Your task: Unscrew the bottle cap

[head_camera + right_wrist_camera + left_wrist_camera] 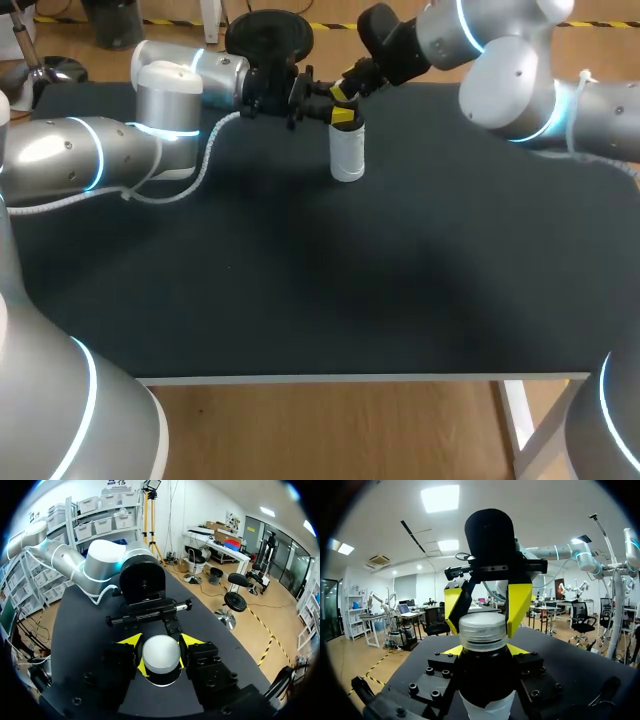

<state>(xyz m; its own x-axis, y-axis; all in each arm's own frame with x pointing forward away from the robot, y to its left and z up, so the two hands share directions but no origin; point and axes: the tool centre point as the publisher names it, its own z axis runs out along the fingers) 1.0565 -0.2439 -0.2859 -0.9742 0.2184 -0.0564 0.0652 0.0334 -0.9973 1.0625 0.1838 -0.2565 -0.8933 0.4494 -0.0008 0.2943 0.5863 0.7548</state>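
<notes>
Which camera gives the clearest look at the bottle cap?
Left wrist view: the bottle cap shows its whole side between the yellow tips of the right claw. Right wrist view shows only its top; the head view barely shows it.

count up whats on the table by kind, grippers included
bottle: 1
cap: 1
grippers: 2, the left gripper and the right gripper
total: 4
</notes>
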